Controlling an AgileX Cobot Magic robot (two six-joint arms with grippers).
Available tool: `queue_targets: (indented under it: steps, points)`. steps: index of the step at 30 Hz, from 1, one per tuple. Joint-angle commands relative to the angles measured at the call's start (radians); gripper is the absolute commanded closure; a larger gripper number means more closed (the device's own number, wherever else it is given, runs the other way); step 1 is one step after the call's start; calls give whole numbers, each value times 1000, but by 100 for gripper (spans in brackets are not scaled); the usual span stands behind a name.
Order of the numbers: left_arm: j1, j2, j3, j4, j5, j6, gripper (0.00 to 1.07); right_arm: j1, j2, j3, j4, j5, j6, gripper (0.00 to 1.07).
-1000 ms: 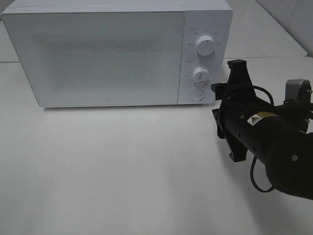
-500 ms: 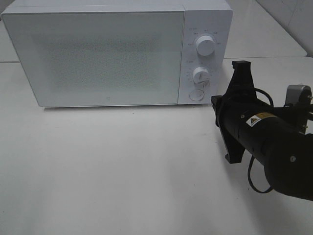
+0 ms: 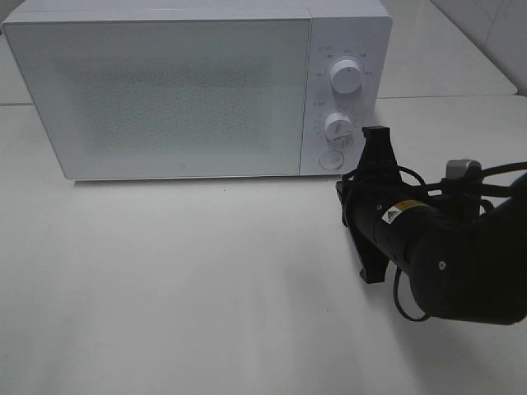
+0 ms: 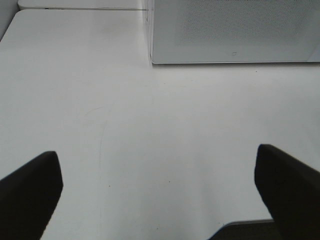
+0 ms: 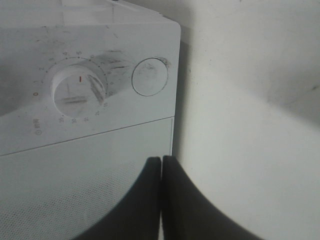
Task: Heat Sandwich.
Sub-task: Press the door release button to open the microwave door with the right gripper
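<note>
One gripper [image 5: 161, 160], the right, points its pressed-together tips at the microwave's [image 3: 181, 90] round button [image 5: 149, 76], probably to spring it open.

White microwave [image 3: 198, 86] (door [image 3: 165, 95] finely speckled), white table [image 3: 165, 288]

microwave [image 3: 181, 90] sat on table [image 3: 189, 280] at back | two knobs [image 3: 346, 76] were on its right end | button [image 3: 331, 159] sat under them | right arm [image 3: 436, 255] was before button
</note>
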Motion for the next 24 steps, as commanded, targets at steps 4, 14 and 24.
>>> queue_targets:
  steps: [4, 14, 24]
  points:
    - [2, -15, 0, -4, -5, -6, 9, -58, 61, -74, -73, 33, 4, 107]
    - [2, -15, 0, -4, -5, -6, 9, -147, 156, -183, -163, 80, 35, 107]
    - [2, -15, 0, -4, -5, -6, 9, -210, 228, -279, -200, 101, 37, 107]
